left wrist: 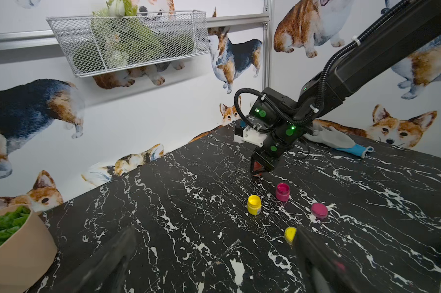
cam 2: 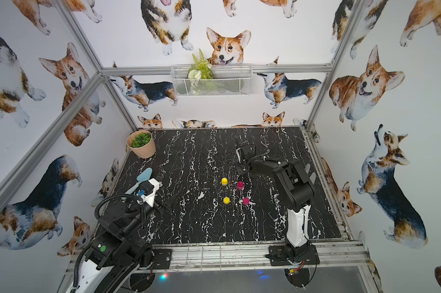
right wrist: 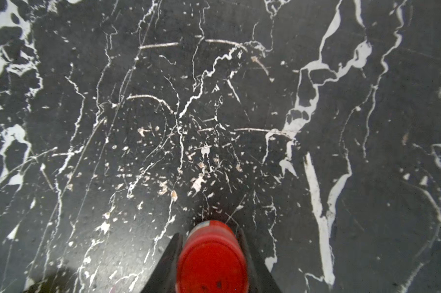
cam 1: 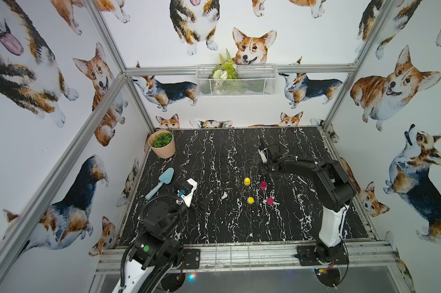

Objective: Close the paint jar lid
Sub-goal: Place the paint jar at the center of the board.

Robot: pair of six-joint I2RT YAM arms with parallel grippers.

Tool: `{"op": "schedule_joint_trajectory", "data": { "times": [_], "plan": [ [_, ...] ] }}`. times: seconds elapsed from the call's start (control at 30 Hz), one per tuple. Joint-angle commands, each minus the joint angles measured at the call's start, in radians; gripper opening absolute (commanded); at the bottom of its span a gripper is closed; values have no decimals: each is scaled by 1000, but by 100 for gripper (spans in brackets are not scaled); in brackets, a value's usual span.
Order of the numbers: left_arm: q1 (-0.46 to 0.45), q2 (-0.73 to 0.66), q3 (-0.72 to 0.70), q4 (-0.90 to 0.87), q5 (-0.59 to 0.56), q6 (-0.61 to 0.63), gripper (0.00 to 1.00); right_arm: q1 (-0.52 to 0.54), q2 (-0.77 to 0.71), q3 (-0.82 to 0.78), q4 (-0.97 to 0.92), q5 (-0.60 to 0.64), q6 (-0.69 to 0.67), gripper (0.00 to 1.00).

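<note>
Right wrist view: a small red jar [right wrist: 212, 258] is clamped between the jaws of the right gripper [left wrist: 258, 171] and held low over the black marble tabletop [cam 1: 214, 228], toward its far edge. Whether the jar touches the surface cannot be told. Nearer the middle, four small items are grouped in both top views. A yellow jar [cam 1: 247, 181] and a pink jar [cam 1: 263, 185] are stood upright side by side and appear lidless. A yellow lid [cam 1: 250, 200] and a pink lid [cam 1: 270, 201] are laid flat just in front of them, toward the front edge, each apart from its jar. The left gripper [left wrist: 214, 243] is spread fully wide with nothing between its fingers, poised above the tabletop nearer the left edge. A potted plant [cam 1: 162, 145] is set in the far left corner, a blue trowel [cam 1: 161, 181] is laid along the left edge, and a glove [left wrist: 341, 140] is seen by the right edge.
</note>
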Motion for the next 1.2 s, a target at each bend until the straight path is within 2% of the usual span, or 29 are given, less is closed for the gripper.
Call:
{"op": "schedule_joint_trajectory", "data": {
  "times": [0.0,0.07,0.13,0.27,0.4,0.43,0.5,0.63,0.77,0.93,1.07,1.17],
  "plan": [
    [-1,57,57,-36,2,-52,100,-1,15,-3,43,24,-1,29],
    [-2,102,83,-68,32,-45,100,-1,21,-5,53,20,1,32],
    [-1,143,107,-90,44,-48,100,-1,24,1,52,20,4,41],
    [-1,211,143,-117,-48,-100,100,0,5,-3,62,29,-1,58],
    [-1,260,172,-134,-218,-208,100,0,-40,-1,63,23,-17,74],
    [-2,273,181,-142,-217,-207,100,-1,-56,2,64,19,-23,78],
    [-2,272,175,-146,-126,-120,100,0,-97,11,56,14,-27,87],
    [-1,272,165,-128,-77,-96,100,-1,-235,3,28,-28,-36,98],
    [-1,314,188,-125,-84,-105,100,-1,-408,-94,34,-88,-24,100],
    [-4,420,247,-74,-166,-271,100,-1,-598,-248,46,-194,18,100],
    [-9,501,315,-20,-278,-348,100,20,-714,-334,39,-225,19,100],
    [-9,603,409,-88,-320,-406,100,60,-742,-358,32,-202,18,100]
  ]
}}
